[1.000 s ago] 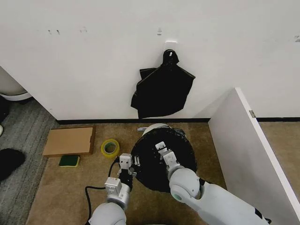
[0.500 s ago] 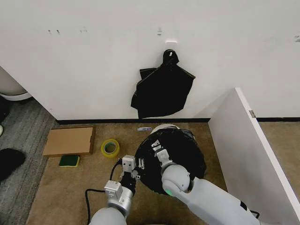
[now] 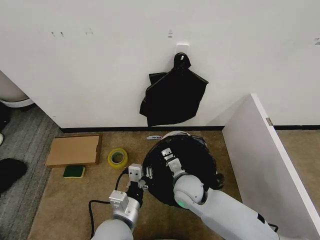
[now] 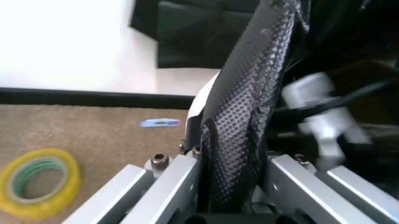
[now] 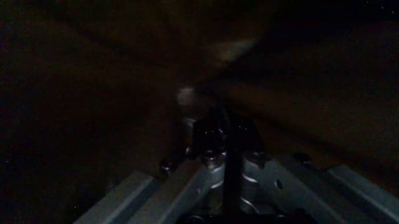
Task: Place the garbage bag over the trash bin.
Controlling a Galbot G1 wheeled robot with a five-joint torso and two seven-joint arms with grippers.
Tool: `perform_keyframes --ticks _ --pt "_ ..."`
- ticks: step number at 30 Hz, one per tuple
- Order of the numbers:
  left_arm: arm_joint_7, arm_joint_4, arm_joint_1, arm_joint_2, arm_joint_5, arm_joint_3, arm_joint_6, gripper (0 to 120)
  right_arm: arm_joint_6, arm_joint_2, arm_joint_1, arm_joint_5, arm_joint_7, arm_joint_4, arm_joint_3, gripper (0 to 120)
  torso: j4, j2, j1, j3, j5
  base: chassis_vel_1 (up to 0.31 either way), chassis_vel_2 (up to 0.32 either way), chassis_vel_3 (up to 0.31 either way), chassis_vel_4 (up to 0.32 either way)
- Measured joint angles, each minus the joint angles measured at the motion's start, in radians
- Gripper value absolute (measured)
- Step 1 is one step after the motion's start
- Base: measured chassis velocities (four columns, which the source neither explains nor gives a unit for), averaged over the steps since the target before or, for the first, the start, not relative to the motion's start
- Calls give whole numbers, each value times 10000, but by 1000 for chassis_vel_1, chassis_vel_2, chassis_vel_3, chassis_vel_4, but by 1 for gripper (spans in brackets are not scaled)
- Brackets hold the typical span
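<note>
The trash bin [image 3: 174, 134] stands on the carpet near the wall, with just a strip of its cream-white rim visible at the far side. The garbage bag [image 3: 192, 160], glossy black film, covers its top and sides. My left gripper [image 3: 139, 176] is at the bin's left edge. In the left wrist view its fingers [image 4: 240, 140] pinch a band of bag film beside the white rim [image 4: 203, 100]. My right gripper [image 3: 169, 157] reaches over the bag-covered mouth. In the dark right wrist view its fingers [image 5: 223, 135] stand together on black film.
A flat black bundle [image 3: 173, 97] hangs from a wall hook behind the bin. A yellow tape roll [image 3: 117, 157], brown cardboard [image 3: 74, 150] and a green sponge [image 3: 73, 171] lie to the left. A white panel [image 3: 270, 165] walls off the right. A small blue item [image 3: 153, 137] lies by the baseboard.
The bag's loose bulge on the right now puffs out further. Both grippers have shifted only slightly.
</note>
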Motion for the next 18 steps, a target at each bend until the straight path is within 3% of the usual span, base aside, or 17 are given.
perform_keyframes --ticks 8,18 --pt "-199 511 -324 -74 -445 -634 -109 0 -139 -656 -521 305 -746 1491 421 0 0 0 0 0 2 0 0 0 0" --pt "-438 656 -497 -142 -1070 -973 -18 0 -156 -1619 -1590 429 -1494 3306 1295 30 1 0 0 0 1 0 0 0 0"
